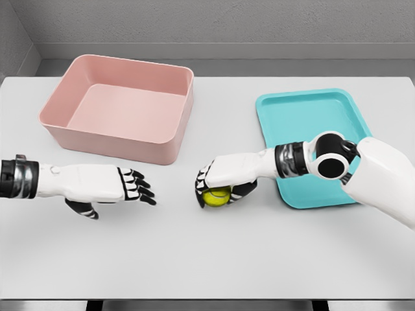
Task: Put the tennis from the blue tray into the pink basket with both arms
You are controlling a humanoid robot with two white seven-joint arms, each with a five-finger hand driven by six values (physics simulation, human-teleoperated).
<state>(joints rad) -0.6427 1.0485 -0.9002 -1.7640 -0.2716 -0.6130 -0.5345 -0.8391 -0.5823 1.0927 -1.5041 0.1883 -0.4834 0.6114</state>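
The right hand (224, 183) has its fingers curled down over the yellow tennis ball (218, 195), gripping it from above just over the white tabletop (207, 259), well left of the blue tray (311, 146), which lies to the right with nothing in it. Whether the ball rests on the surface or hangs just clear of it I cannot tell. The left hand (110, 184) waits to the left, near the front wall of the pink basket (120, 107), fingers spread and holding nothing, thumb hanging below. This looks like a handover in the middle of the table. To do it well, I would bring the ball across level toward the waiting palm, let the left fingers close fully around it before the right ones loosen, and only then carry it over the basket's near rim.
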